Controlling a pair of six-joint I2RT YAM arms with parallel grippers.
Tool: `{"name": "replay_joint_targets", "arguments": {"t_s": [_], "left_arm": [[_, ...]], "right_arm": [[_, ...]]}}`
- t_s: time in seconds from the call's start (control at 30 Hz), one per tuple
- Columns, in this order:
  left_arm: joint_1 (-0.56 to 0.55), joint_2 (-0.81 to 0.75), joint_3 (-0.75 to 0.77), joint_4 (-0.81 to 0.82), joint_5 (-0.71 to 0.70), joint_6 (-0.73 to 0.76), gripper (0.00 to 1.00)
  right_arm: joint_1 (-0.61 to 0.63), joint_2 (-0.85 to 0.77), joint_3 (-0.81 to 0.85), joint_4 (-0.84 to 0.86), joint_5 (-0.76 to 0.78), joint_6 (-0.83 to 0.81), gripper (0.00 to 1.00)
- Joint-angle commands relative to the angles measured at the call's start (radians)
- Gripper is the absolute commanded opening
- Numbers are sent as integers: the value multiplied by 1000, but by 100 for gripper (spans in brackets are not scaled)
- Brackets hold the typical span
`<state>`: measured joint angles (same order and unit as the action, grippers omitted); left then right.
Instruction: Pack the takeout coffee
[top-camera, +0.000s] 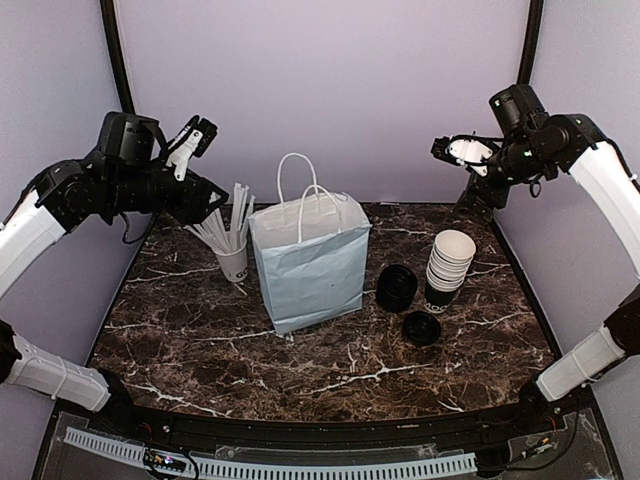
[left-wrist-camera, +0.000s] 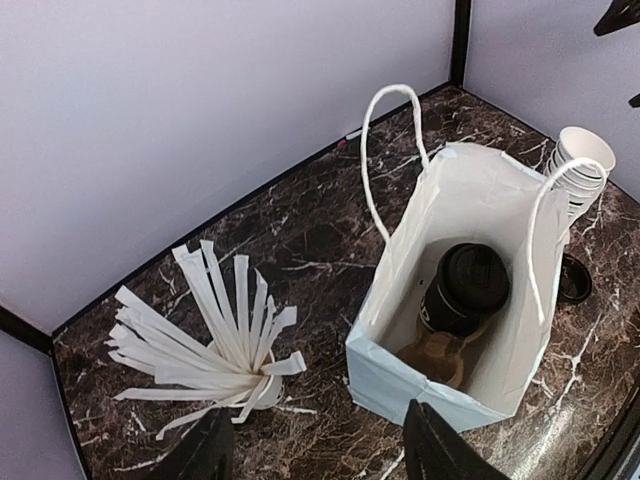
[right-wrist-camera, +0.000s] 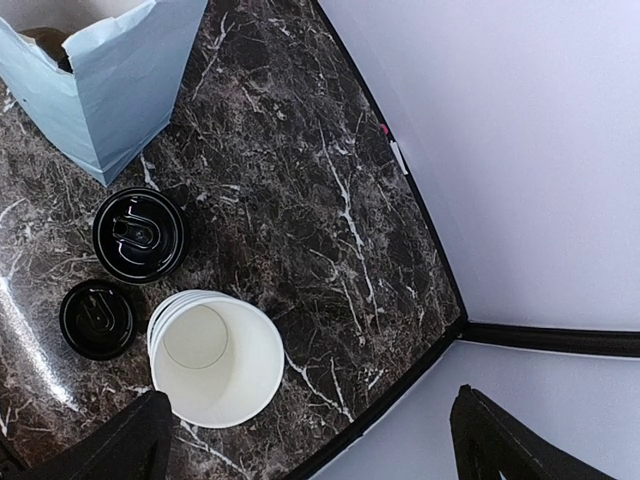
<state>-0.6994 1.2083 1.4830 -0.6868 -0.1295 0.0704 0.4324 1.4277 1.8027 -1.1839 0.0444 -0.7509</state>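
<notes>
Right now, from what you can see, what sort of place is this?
Likely a mock coffee counter set up in a lab booth: a paper bag with a lidded coffee inside, stacked cups and stirrers on a marble-look table, enclosed by plain walls.

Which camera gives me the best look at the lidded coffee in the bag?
Left wrist: it looks down into the open bag at the takeout coffee. Top external shows only the bag's outside; right wrist just a bag corner.

Top camera looks down over the table (top-camera: 200, 330) from its near edge; both wrist cameras look down from high up, sharing the paper bag (left-wrist-camera: 400, 385) and cup stack (left-wrist-camera: 585, 160)
</notes>
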Motion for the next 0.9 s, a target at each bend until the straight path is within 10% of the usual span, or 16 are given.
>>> {"name": "replay_joint_targets", "arguments": {"t_s": [0.0,0.27,0.6,0.87], "left_arm": [[47,69,-75,-14,74,-50,59],[104,228,-48,40,91,-64,54],[122,316,-26,58,56,-66,7],[121,277,13,22,30,-53,0]], "right_arm": [[-5,5,33,3,-16,-2,99],[-6,-26,6,2,0,-4,99],[-18,-62,-40,4,16,-9,99],[-24,-50,-34,4,5,-11,99]]}}
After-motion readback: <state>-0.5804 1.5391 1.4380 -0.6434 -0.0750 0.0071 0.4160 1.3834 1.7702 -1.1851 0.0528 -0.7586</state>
